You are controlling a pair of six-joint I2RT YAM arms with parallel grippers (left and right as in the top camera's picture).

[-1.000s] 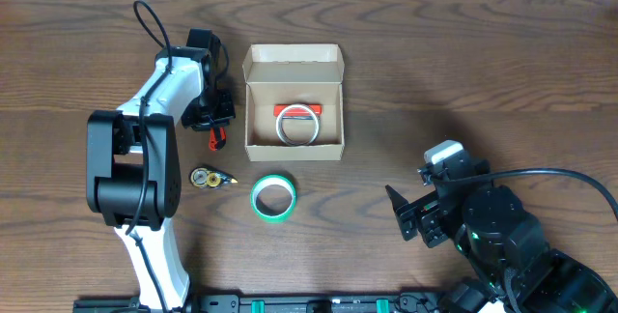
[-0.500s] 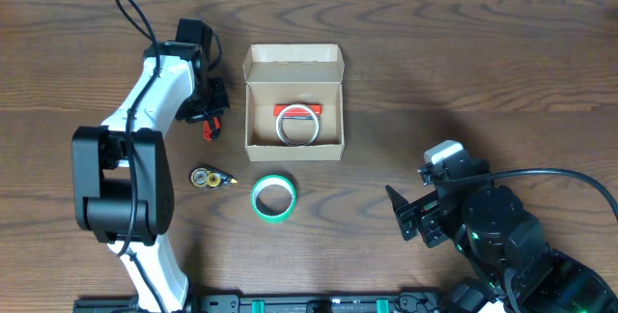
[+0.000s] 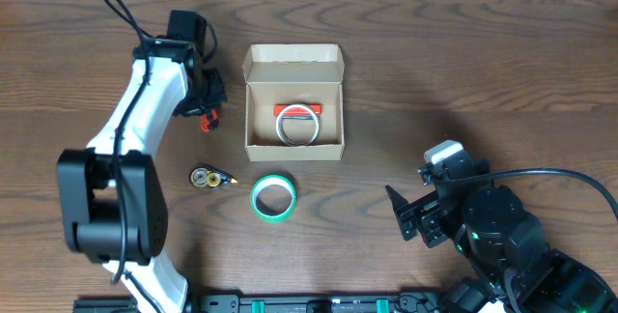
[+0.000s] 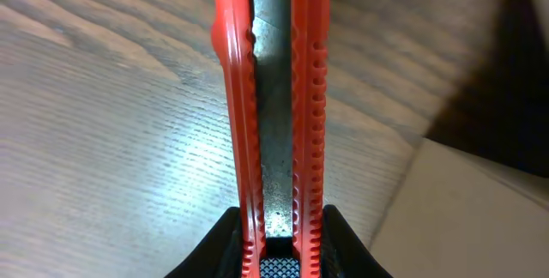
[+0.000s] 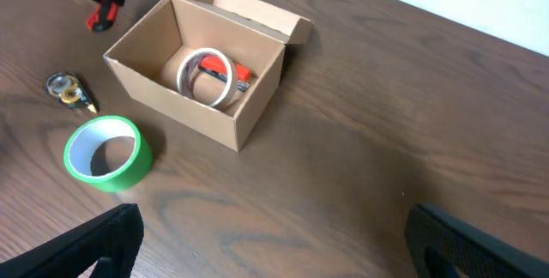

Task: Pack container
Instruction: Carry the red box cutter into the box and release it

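Counting for you: one container (image 3: 294, 57), plain brown cardboard with its lid flap open, sits on the wooden table (image 3: 483, 81) just right of your left gripper (image 3: 208, 108), which pinches one red utility knife (image 4: 274, 98). Inside lie one whitish tape roll (image 3: 297, 129) and one red item (image 3: 297, 110). Outside lie one green tape roll (image 3: 273, 198) and one small round gadget (image 3: 206, 178). Your right gripper (image 3: 408, 218) stands spread wide.

No writing can be read on the container (image 3: 294, 59) or elsewhere.
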